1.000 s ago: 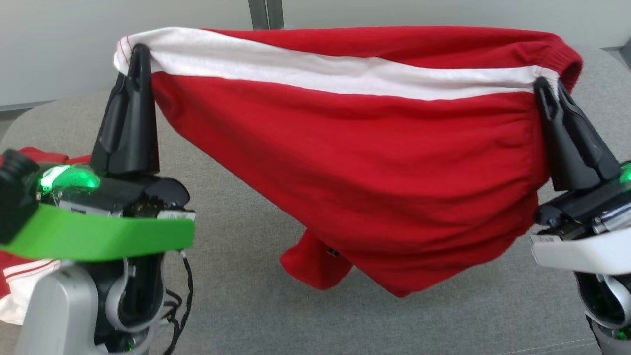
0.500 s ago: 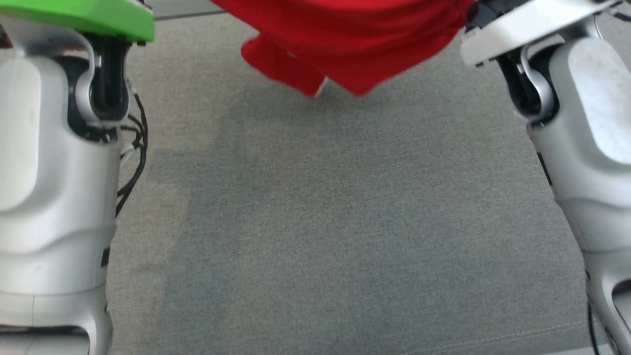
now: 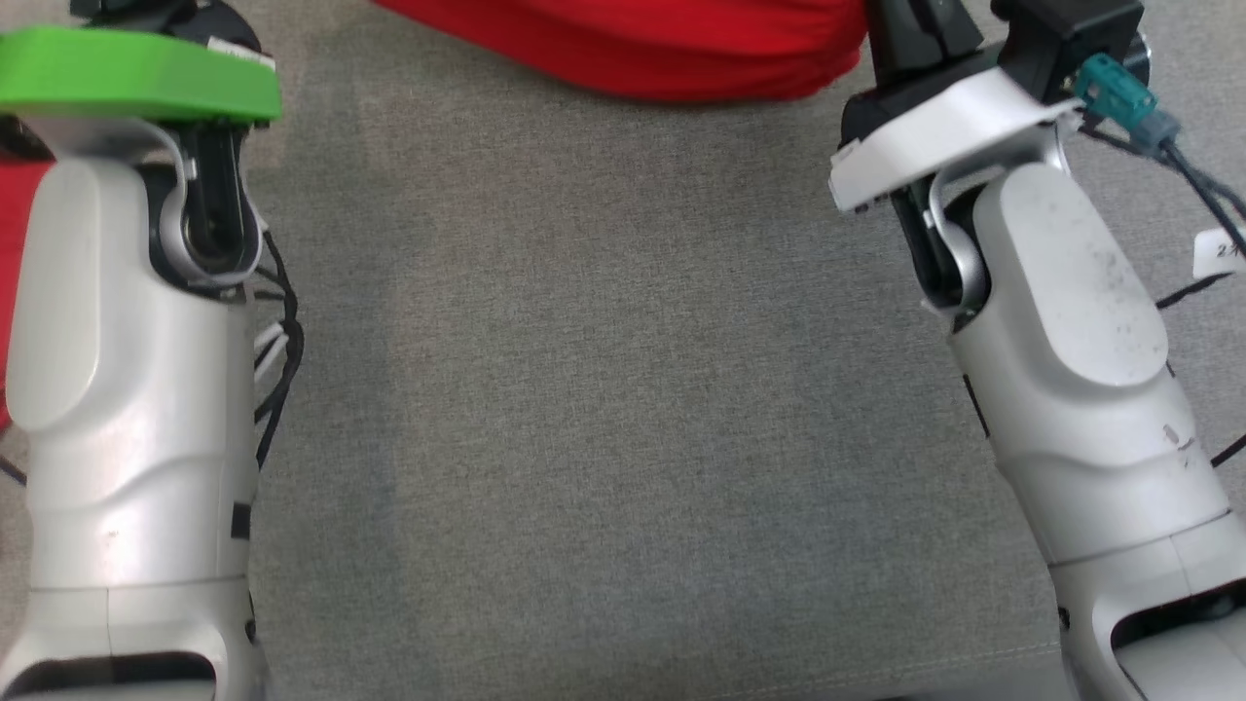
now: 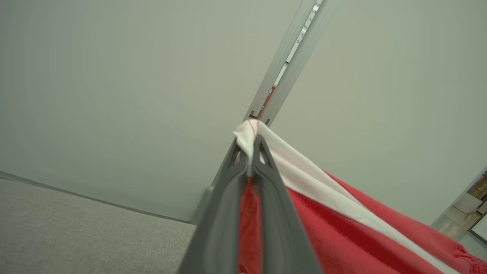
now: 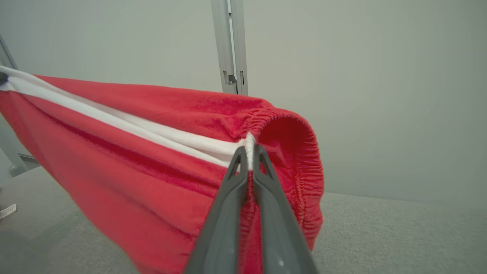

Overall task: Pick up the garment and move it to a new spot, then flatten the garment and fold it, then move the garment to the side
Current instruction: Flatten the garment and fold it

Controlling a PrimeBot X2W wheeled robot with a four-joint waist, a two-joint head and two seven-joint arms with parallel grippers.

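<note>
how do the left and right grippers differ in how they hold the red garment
The left gripper pinches a plain white corner of the garment; the right gripper pinches the white stripe beside the gathered elastic band. The left gripper's wrist carries a green bracket, the right gripper's a white bracket. Both are shut on the garment's white stripe.

The light was soft and even, with no hard glare. In the head view a broad, faint shadow dimmed the grey cloth surface (image 3: 623, 467) from the centre toward 7 o'clock, and the left forearm (image 3: 127, 389) carried a mild sheen. In the left wrist view the fingers (image 4: 224, 228) at 6 o'clock were out of focus. In the right wrist view the garment (image 5: 114, 171) smeared toward 7 o'clock. The wall (image 4: 114, 76) took a greenish-grey cast.
</note>
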